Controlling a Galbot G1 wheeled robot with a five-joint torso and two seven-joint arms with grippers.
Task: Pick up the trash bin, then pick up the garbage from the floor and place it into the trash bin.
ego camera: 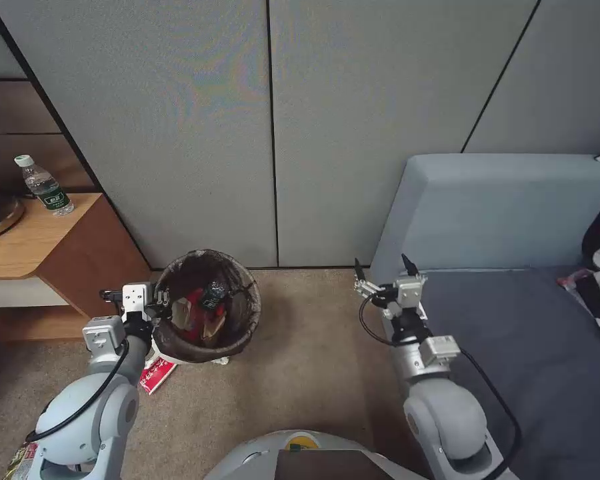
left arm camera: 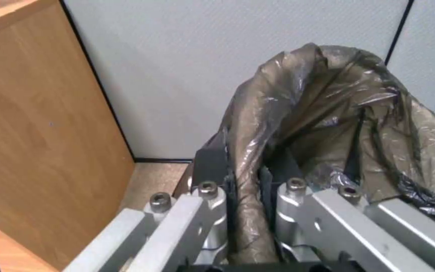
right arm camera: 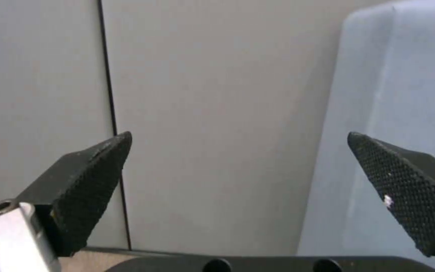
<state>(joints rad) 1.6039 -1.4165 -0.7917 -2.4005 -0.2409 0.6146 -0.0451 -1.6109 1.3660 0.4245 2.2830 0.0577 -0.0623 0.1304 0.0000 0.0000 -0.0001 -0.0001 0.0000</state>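
Observation:
The trash bin (ego camera: 245,293), white with a dark brown bag over its rim, hangs above the carpet by the grey wall. My left gripper (ego camera: 161,301) is shut on its near-left rim; in the left wrist view the gripper (left arm camera: 242,181) pinches the folded bag (left arm camera: 328,98) between its fingers. Garbage lies inside the bin: a red packet (ego camera: 195,312) and a brown wrapper (ego camera: 213,327). A red-and-white packet (ego camera: 157,375) lies on the floor under the bin's left edge. My right gripper (ego camera: 382,265) hangs open and empty beside the sofa, its pads (right arm camera: 91,181) wide apart.
A wooden side table (ego camera: 53,233) stands left of the bin, with a green-labelled water bottle (ego camera: 43,185) on top. A grey-blue sofa (ego camera: 500,213) fills the right side. Open carpet (ego camera: 313,360) lies between the bin and the sofa. Another packet (ego camera: 20,460) lies by my left arm's base.

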